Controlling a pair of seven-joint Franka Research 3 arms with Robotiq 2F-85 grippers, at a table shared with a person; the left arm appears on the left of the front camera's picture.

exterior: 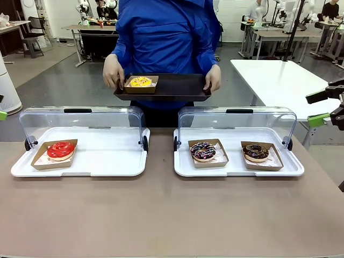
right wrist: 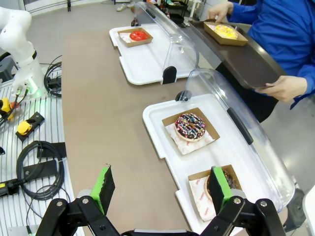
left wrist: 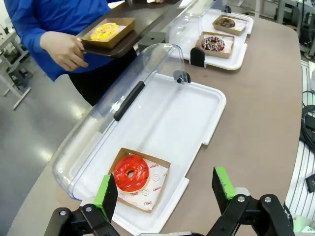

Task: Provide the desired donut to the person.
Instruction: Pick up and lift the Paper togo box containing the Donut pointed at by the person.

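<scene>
1. at the far left edge of the front view, a green pad (exterior: 2, 115) of the left jaws pokes in. in the left wrist view these jaws stand spread wide along the bottom edge, with nothing between them.
2. on the left half of the table (exterior: 161, 215) lies the left white tray (exterior: 107, 156), with its clear left lid (exterior: 80, 121) swung up at the back. a red donut (exterior: 61, 150) sits on a cardboard carrier (exterior: 42, 161) in the tray's left part. in the left wrist view it lies just above the left-hand pad (left wrist: 104, 192).
3. in the upper centre, the person (exterior: 161, 32) in a blue jacket stands behind the table. one hand (exterior: 113, 71) grips the left end of a dark tray (exterior: 177, 86) and the other hand (exterior: 213, 78) grips the right end. a yellow donut (exterior: 141, 81) rests in a cardboard box on the left part of that tray.
4. on the right half of the table lies the right white tray (exterior: 236, 169), its right lid (exterior: 236, 123) also raised. it carries a sprinkled donut (exterior: 203, 151) at the left and a chocolate donut (exterior: 256, 152) at the right. each is on its own cardboard, and the two are apart.
5. at the right edge, the right jaws hang with one green pad (exterior: 317, 119) showing. in the right wrist view they are released and empty, and the right-hand pad (right wrist: 219, 184) covers part of the chocolate donut.
</scene>
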